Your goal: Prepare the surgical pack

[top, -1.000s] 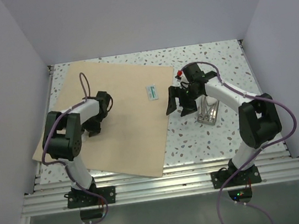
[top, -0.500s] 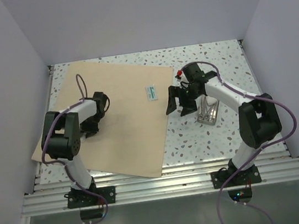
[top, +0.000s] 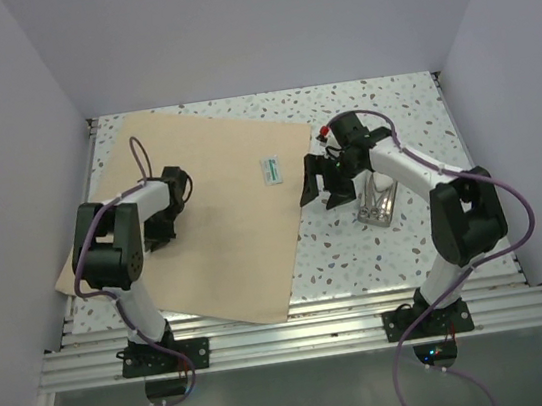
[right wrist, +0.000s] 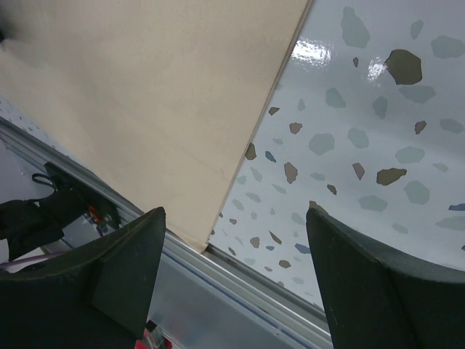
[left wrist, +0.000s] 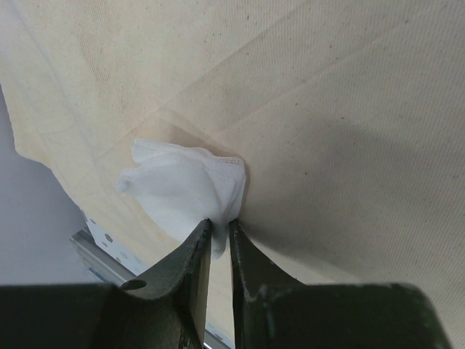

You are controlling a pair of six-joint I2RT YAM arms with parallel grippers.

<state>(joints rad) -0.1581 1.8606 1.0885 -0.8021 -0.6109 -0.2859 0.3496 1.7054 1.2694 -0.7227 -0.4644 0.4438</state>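
Observation:
The tan wrap sheet (top: pixel 222 210) lies flat across the left half of the table. My left gripper (top: pixel 158 241) is low over its left part. In the left wrist view its jaws (left wrist: pixel 219 225) stand nearly together, pinching the edge of a crumpled white gauze square (left wrist: pixel 185 189) that rests on the sheet (left wrist: pixel 327 109). My right gripper (top: pixel 318 191) hangs open above the sheet's right edge (right wrist: pixel 145 94), nothing between its fingers (right wrist: pixel 236 211). A small steel tray (top: pixel 379 203) with steel instruments in it sits on the bare tabletop just right of that gripper.
A small white-and-green packet (top: pixel 271 170) lies on the sheet near its right edge. The speckled tabletop (top: pixel 359 251) ends in an aluminium rail (top: pixel 300 335) at the near side. Grey walls close in the left, right and back.
My left gripper's jaws have closed in on the gauze while the arm drew slightly left, and the sheet shifted a little left with it. The right arm has stayed still.

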